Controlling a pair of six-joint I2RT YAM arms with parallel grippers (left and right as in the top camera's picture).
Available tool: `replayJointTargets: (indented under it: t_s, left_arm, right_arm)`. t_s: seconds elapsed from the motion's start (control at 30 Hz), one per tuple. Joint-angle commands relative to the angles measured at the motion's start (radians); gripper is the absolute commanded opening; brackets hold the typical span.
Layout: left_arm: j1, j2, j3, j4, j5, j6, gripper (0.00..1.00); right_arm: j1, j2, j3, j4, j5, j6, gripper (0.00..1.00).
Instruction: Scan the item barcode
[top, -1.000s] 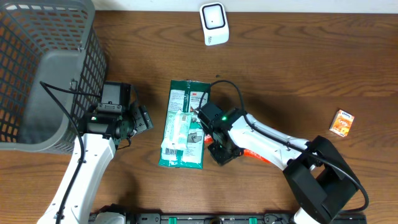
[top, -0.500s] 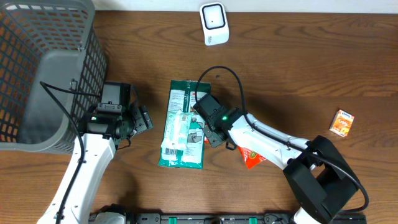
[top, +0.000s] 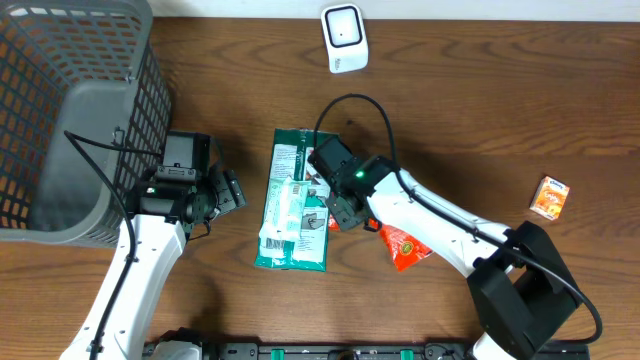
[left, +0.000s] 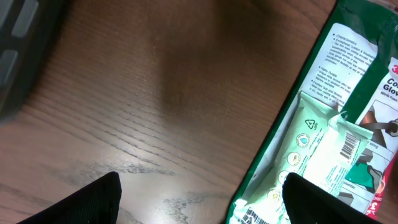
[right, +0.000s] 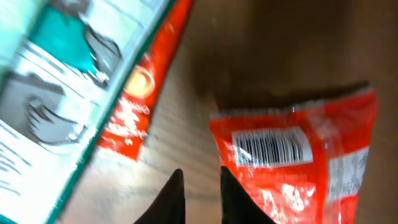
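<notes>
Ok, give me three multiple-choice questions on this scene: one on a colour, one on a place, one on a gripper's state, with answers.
1. What colour is the basket? A grey, B blue, C white.
2. Where does the red packet lie? A inside the basket, B right of the green package, C on the scanner.
3. How is the left gripper? A shut on the package, B shut and empty, C open and empty.
Answers: 1 A, its mesh is grey; 2 B, it lies to the package's right, outside the basket; 3 C, its fingers stand wide apart with nothing between.
</notes>
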Motion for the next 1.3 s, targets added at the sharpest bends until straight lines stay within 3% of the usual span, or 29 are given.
replayJointTargets:
  t_s: [0.0, 0.43, 0.57, 0.7, 1.13, 1.27]
  left_arm:
    - [0.004, 0.002, 0.001, 0.0, -0.009, -0.002, 0.84]
    - [0.004, 0.002, 0.001, 0.0, -0.009, -0.003, 0.84]
    - [0.004, 0.002, 0.001, 0.0, -0.009, -0.002, 0.84]
    - [0.004, 0.002, 0.001, 0.0, -0.009, -0.003, 0.84]
    - [0.004, 0.002, 0.0, 0.0, -0.009, -0.002, 0.84]
    - [0.004, 0.002, 0.0, 0.001, -0.009, -0.003, 0.84]
  right_arm:
    - [-0.01, -0.01, -0.045, -0.009, -0.017, 0.012, 0.15]
    - [-0.072, -0.01, -0.193, 0.194, 0.027, 0.051, 0.13]
    - [-0.101, -0.011, -0.191, 0.225, -0.037, 0.053, 0.08]
    - [-0.125, -0.032, -0.146, 0.193, -0.169, 0.016, 0.02]
    - [-0.37, -0.194, -0.094, 0.06, -0.24, -0.042, 0.15]
    - [-0.439, -0.193, -0.098, 0.058, -0.341, -0.042, 0.08]
